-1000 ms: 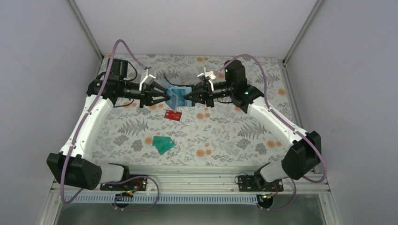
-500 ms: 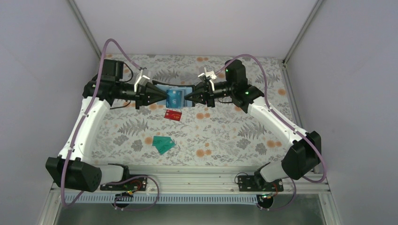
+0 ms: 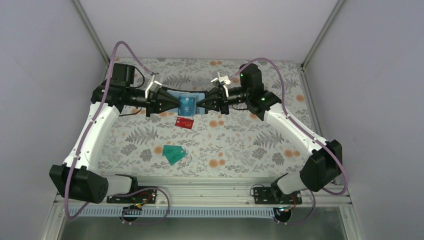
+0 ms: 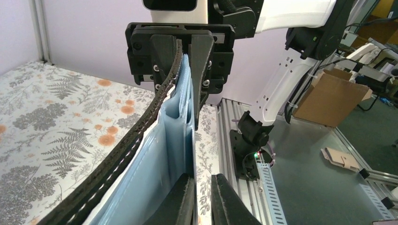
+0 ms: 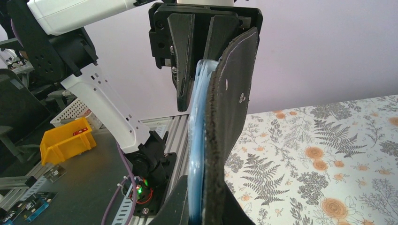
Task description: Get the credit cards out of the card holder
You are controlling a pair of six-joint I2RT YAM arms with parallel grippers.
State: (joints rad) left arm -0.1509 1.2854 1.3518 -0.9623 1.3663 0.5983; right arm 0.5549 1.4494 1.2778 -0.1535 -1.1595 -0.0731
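The black card holder [image 3: 171, 95] hangs spread out above the far middle of the table, between my two grippers. Its blue-grey inner face [image 4: 141, 173] faces the front, and a blue card [image 3: 187, 105] lies on it. My right gripper [image 3: 198, 104] is shut on the holder's right end [image 5: 230, 108]; its fingers [image 5: 180, 208] press both sides. My left gripper [image 3: 177, 104] is almost shut [image 4: 202, 180] on the thin blue card edge [image 4: 193, 140], with a narrow gap showing. A red card [image 3: 184, 122] and two teal-green cards [image 3: 173, 154] lie on the table.
The floral table cover [image 3: 240, 140] is walled at the back and on both sides. An aluminium rail [image 3: 210, 192] with the arm bases runs along the near edge. A yellow bin [image 5: 61, 143] and a cardboard box [image 4: 328, 98] stand off the table.
A second ago my left jaws were open at the folded holder. They shut and pulled left, spreading the holder flat, then eased slightly right. The right gripper has kept still.
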